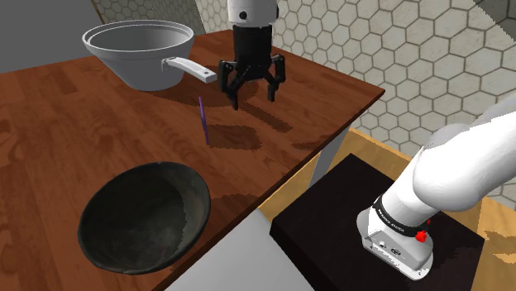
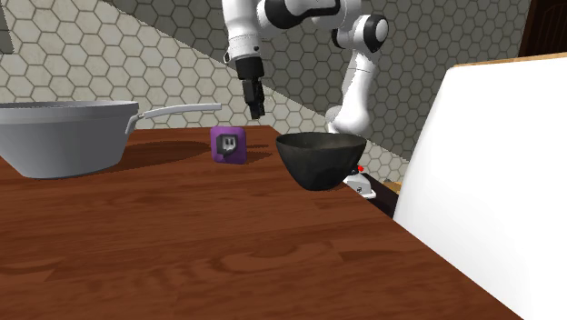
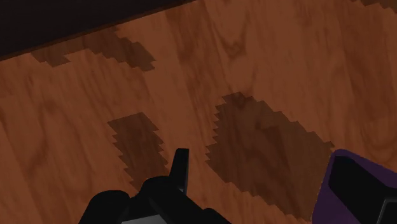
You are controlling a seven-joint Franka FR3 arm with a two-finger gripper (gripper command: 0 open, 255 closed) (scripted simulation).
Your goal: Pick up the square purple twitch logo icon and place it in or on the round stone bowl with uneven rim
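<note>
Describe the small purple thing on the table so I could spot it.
Start at the wooden table. Between the big grey pan and the dark bowl a thin square tile stands on edge. It alone is purple, with a logo on its face.

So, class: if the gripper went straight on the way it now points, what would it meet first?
Probably the bare wooden tabletop, beside the purple icon rather than on it: the open gripper points down at wood.

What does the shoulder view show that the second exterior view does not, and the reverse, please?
Shoulder view: the black stand and the dark bowl's hollow from above. Second exterior view: the purple icon's logo face and a white panel. Both: the open tool, grey pan and wooden table.
</note>
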